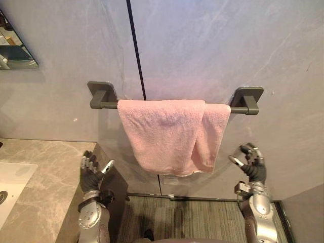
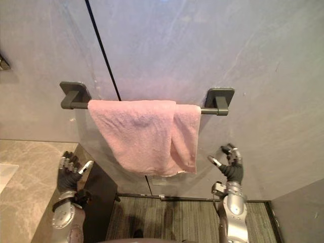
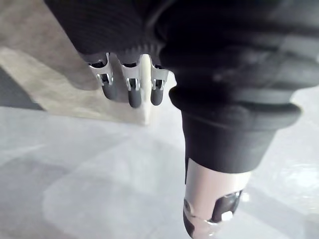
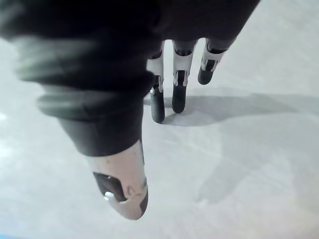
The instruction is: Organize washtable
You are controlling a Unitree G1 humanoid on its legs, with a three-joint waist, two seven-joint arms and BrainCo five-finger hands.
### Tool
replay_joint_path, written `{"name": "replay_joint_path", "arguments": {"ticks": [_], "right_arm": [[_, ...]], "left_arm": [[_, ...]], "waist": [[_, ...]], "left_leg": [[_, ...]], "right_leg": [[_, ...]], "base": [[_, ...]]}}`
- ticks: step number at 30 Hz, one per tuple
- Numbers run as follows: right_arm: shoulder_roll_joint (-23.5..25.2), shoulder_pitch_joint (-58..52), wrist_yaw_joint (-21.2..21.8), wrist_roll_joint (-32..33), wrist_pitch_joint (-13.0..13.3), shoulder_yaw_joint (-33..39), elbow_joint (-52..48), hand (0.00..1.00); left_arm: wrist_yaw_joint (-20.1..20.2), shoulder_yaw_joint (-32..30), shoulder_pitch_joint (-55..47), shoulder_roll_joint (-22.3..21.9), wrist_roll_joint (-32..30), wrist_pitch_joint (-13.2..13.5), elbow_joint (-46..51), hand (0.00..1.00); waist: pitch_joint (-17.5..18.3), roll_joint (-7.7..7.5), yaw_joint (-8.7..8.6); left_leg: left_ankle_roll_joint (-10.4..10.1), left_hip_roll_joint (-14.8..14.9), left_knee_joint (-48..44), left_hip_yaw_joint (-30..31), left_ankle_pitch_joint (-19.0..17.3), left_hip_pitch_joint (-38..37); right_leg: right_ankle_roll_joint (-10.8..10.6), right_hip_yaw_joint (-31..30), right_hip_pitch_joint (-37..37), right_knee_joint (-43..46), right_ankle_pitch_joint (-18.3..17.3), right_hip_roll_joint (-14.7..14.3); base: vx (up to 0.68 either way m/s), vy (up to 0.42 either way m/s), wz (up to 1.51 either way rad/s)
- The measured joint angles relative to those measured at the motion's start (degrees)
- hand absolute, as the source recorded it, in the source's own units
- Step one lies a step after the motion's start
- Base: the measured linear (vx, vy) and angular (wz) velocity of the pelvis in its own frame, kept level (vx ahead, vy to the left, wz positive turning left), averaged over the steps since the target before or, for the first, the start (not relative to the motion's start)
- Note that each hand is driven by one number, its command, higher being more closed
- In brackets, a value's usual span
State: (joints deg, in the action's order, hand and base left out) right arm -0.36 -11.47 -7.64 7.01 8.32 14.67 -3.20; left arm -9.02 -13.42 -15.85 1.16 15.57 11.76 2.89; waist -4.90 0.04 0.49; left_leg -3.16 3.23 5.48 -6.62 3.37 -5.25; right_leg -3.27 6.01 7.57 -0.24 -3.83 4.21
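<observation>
Washtable point(image 1: 53, 169) and sink point(image 1: 12, 178), both cut off at left

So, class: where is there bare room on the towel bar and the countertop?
Bare marble countertop between the sink and the wall. A short bare stretch of towel bar at either end; the pink towel crowds the rest.

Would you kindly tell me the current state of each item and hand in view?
Towel bar: wall-mounted, carrying the towel.
Pink towel: draped over it, right part doubled over.
Left hand: open, empty, by the countertop.
Right hand: open, empty, below the bar's right end.
</observation>
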Motion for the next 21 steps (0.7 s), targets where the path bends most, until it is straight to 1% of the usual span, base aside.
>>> {"name": "replay_joint_path", "arguments": {"ticks": [3, 4, 5, 9, 10, 11, 13, 14, 15, 16, 18, 19, 21], "right_arm": [[0.17, -0.29, 0.01, -0.86, 0.04, 2.82, -5.88, 0.00], [0.16, -0.28, 0.00, -0.87, 0.11, 4.21, -9.42, 0.00], [0.06, -0.12, 0.12, -0.34, 0.61, 5.76, -14.75, 0.00], [-0.41, 1.56, 0.93, 3.90, 5.19, 6.24, -24.01, 0.00], [-0.74, 1.93, 1.43, 4.53, 5.46, 6.04, -25.41, 0.00], [-1.79, 2.88, 1.92, 5.63, 6.02, 4.80, -27.52, 0.00], [-4.90, 5.30, 5.30, 11.16, 8.28, 1.02, -30.62, 0.00], [-5.96, 6.24, 6.12, 12.48, 8.88, -0.53, -31.25, 0.00], [-8.23, 8.58, 8.63, 15.75, 9.75, -4.06, -32.10, 0.00], [-9.89, 10.41, 10.09, 17.37, 10.27, -7.20, -32.11, 0.00], [-11.56, 12.84, 11.98, 19.51, 10.37, -10.75, -32.14, 0.00], [-12.56, 14.93, 13.22, 20.85, 10.43, -13.57, -32.19, 0.00], [-12.88, 17.17, 14.80, 23.90, 10.47, -17.02, -32.24, 0.00]], "left_arm": [[-0.09, -1.95, -0.82, -0.60, 0.16, 0.39, 5.34, 0.00], [-0.19, -3.17, -1.04, -0.87, 0.20, 0.58, 8.56, 0.00], [-0.42, -4.81, -1.03, -1.00, 0.28, 1.29, 14.18, 0.00], [-1.01, -6.30, -0.51, -0.84, 2.04, 4.98, 24.49, 0.00], [-1.00, -6.29, -0.34, -0.75, 2.37, 5.11, 25.85, 0.00], [-0.92, -6.19, -0.34, -0.43, 2.89, 5.31, 28.11, 0.00], [0.64, -5.03, -0.34, 1.13, 5.99, 6.65, 31.51, 0.00], [1.15, -4.37, -0.32, 1.90, 6.82, 6.95, 32.53, 0.00], [3.09, -2.07, -0.20, 3.64, 8.98, 7.52, 34.61, 0.00], [4.30, 0.44, 0.34, 5.07, 10.18, 7.61, 35.95, 0.00], [6.81, 3.53, 1.75, 6.71, 12.84, 7.62, 36.83, 0.00], [8.53, 6.03, 2.50, 8.08, 14.67, 7.75, 37.48, 0.00], [11.07, 10.77, 3.37, 10.04, 17.99, 7.66, 37.49, 0.00]], "waist": [[0.00, 0.01, -0.37], [0.00, 0.01, -0.59], [0.02, 0.04, -0.68], [0.13, 0.22, -1.54], [0.17, 0.28, -1.65], [0.27, 0.41, -1.94], [0.54, 0.71, -2.37], [0.65, 0.79, -2.45], [0.98, 0.94, -2.56], [1.29, 1.07, -2.52], [1.64, 1.28, -2.42], [1.77, 1.41, -2.34], [1.83, 1.47, -2.23]], "left_leg": [[0.00, -0.05, -0.02, -0.12, -0.07, -0.08], [-0.03, -0.04, -0.03, -0.25, -0.12, -0.23], [0.00, -0.01, -0.03, -0.71, -0.26, -0.56], [0.13, -0.06, -0.03, -1.59, -0.45, -1.35], [0.13, -0.08, -0.03, -1.65, -0.45, -1.43], [0.14, -0.09, -0.03, -1.74, -0.46, -1.52], [0.15, -0.07, -0.03, -1.90, -0.46, -1.65], [0.15, -0.06, -0.04, -1.93, -0.46, -1.69], [0.15, -0.04, -0.04, -2.03, -0.45, -1.80], [0.15, -0.02, -0.04, -2.10, -0.45, -1.89], [0.17, -0.03, -0.04, -2.10, -0.44, -1.95], [0.18, -0.03, -0.04, -2.11, -0.43, -2.07], [0.18, -0.04, -0.05, -2.15, -0.42, -2.38]], "right_leg": [[0.00, -0.07, 0.02, 0.00, 0.00, 0.05], [0.00, -0.16, 0.10, 0.00, 0.00, 0.04], [0.00, -0.65, 0.16, 0.08, 0.00, 0.03], [0.00, -1.62, 0.24, 0.45, 0.00, 0.13], [-0.01, -1.67, 0.24, 0.52, 0.00, 0.14], [-0.01, -1.79, 0.24, 0.60, 0.00, 0.15], [-0.02, -2.00, 0.22, 0.71, -0.01, 0.13], [-0.02, -2.04, 0.22, 0.76, -0.01, 0.12], [-0.02, -2.18, 0.22, 0.87, -0.01, 0.09], [-0.02, -2.27, 0.23, 0.96, 0.00, 0.07], [-0.03, -2.29, 0.24, 1.08, 0.00, 0.07], [-0.03, -2.37, 0.29, 1.18, 0.00, 0.07], [-0.03, -2.44, 0.52, 1.26, 0.00, 0.06]], "base": [[0.00, -0.003, -0.01], [-0.02, -0.012, -0.11], [-0.03, -0.010, -0.16], [-0.03, -0.001, -0.13], [-0.03, -0.001, -0.06], [-0.03, -0.002, -0.04], [-0.03, -0.004, -0.04], [-0.03, -0.007, -0.04], [-0.03, -0.008, -0.04], [-0.03, -0.010, -0.04], [0.00, 0.000, 0.00], [0.00, 0.000, 0.00], [-0.02, -0.004, -0.01]]}}
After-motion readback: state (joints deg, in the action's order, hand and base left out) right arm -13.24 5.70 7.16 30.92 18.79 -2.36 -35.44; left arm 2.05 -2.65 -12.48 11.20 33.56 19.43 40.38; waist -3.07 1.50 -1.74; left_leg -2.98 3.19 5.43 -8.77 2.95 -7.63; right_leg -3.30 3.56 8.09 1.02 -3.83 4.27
